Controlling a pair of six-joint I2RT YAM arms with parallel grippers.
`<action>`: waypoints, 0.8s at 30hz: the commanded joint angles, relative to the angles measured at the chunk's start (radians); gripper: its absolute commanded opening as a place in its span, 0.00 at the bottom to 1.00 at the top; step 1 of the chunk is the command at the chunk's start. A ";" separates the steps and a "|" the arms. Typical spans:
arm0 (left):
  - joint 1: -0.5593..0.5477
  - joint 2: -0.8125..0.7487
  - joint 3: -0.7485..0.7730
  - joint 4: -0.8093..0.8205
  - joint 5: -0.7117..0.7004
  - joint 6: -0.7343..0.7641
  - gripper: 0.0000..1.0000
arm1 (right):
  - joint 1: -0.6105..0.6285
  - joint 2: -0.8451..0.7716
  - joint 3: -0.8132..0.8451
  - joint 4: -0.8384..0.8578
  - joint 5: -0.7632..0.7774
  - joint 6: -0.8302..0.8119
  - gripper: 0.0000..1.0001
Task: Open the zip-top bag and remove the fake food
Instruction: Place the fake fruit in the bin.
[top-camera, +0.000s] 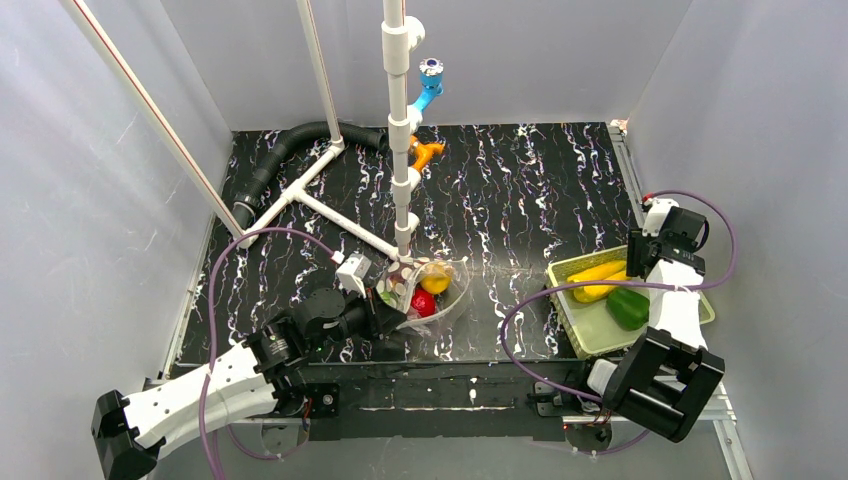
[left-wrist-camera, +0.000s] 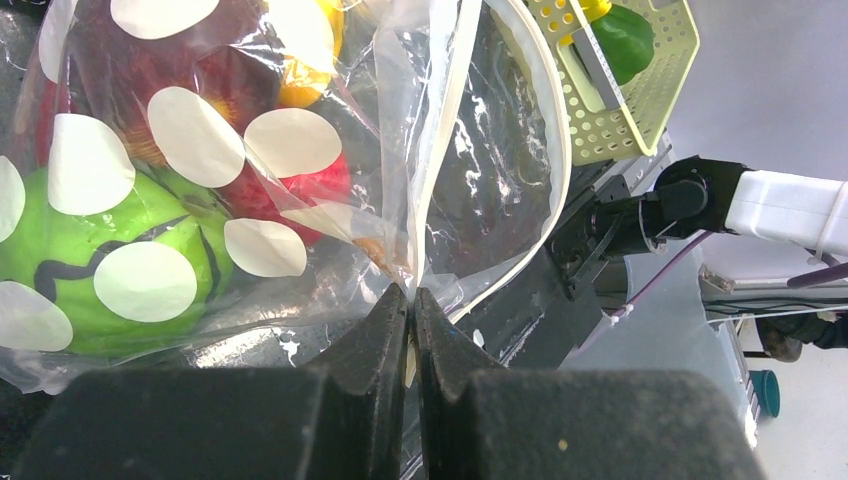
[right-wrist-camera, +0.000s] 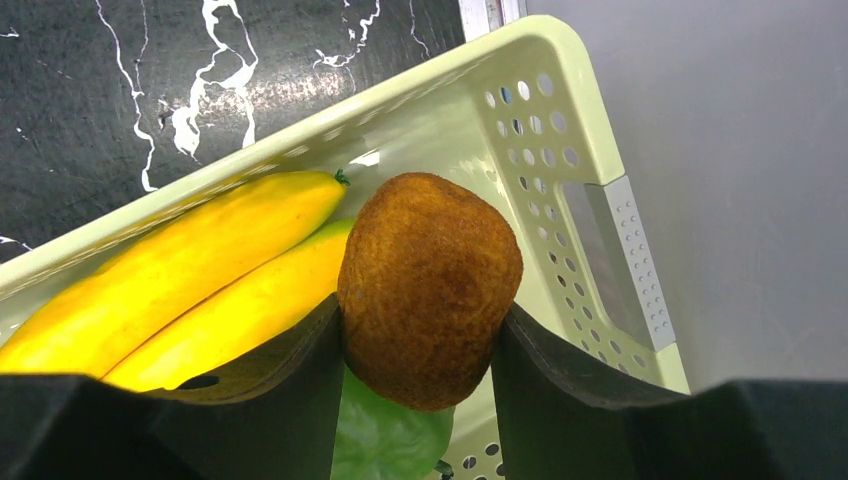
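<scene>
Tightly pinched between the closed jaws of the left gripper (left-wrist-camera: 411, 300): a thin fold of clear film at the mouth of the zip-top bag (left-wrist-camera: 480, 180). Just past the fingertips, in the left wrist view, two white zip strips bowed apart into an open loop. Behind the dotted face, inside the bag: fake food (top-camera: 428, 292), namely a green piece (left-wrist-camera: 60, 260) with dark lines, a red piece (left-wrist-camera: 320, 185) beside it and a yellow-orange piece (left-wrist-camera: 295, 95) above. From overhead, bag lying near the middle of the black marbled table (top-camera: 520, 190), at the foot of the white pipe upright (top-camera: 398, 130), mouth turned toward the right.

Clamped between the jaws of the right gripper (right-wrist-camera: 420, 330): a brown fuzzy piece (right-wrist-camera: 430, 260), rounded, gripped on both flanks, hanging over the pale yellow-green basket (right-wrist-camera: 560, 120). Below it in the basket: two yellow bananas (right-wrist-camera: 170, 270) lying side by side and touching, plus a green pepper (right-wrist-camera: 385, 440) partly hidden under the brown fuzzy piece. Basket set at the table's right edge, well apart from the bag.

Farther out, on the pipe upright: a blue fitting (top-camera: 430, 85) high up and an orange fitting (top-camera: 425, 152) lower down. At the far left corner: a black hose (top-camera: 290, 145) curving down to the table.
</scene>
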 joint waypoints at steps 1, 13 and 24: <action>-0.002 -0.002 -0.001 -0.002 -0.018 0.015 0.05 | -0.010 0.001 -0.002 0.051 0.032 0.021 0.50; -0.003 -0.023 -0.012 -0.002 -0.016 0.010 0.05 | -0.015 0.007 0.004 0.028 -0.001 0.012 0.78; -0.003 -0.046 -0.036 0.033 -0.018 0.004 0.13 | -0.018 -0.038 0.030 -0.056 -0.208 -0.003 0.80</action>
